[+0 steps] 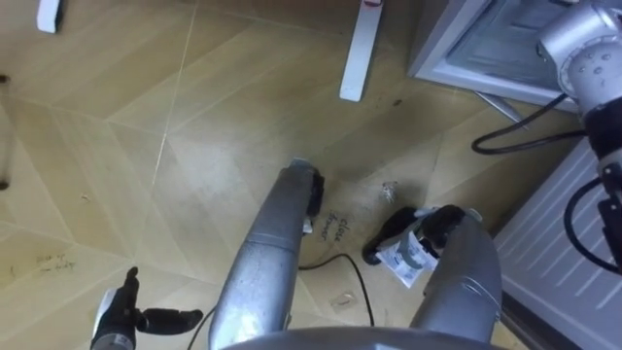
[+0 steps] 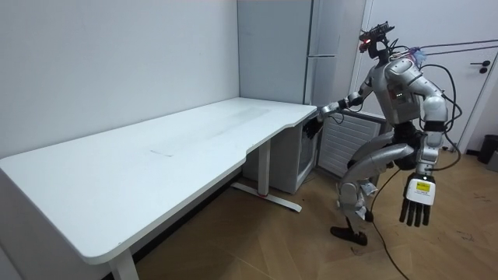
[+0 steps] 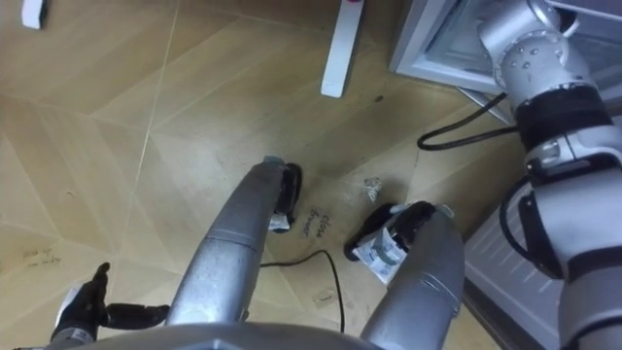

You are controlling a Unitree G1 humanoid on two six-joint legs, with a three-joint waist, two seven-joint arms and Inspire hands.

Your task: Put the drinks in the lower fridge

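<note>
The left robot hand [image 2: 416, 204] hangs low at the robot's side, fingers straight and holding nothing. The right robot hand [image 2: 314, 123] reaches to the lower fridge [image 2: 299, 159] at the bench [image 2: 156, 155] end; I cannot tell its grip.

"What colour is the wide flat desk [image 2: 156, 155]?"
"All white. The wooden plank floor [image 1: 146, 146] is light brown with slanted lines."
"And the left hand [image 1: 121, 308]?"
"Black fingers. The tall boxy fridge [image 2: 289, 159] is grey."
</note>
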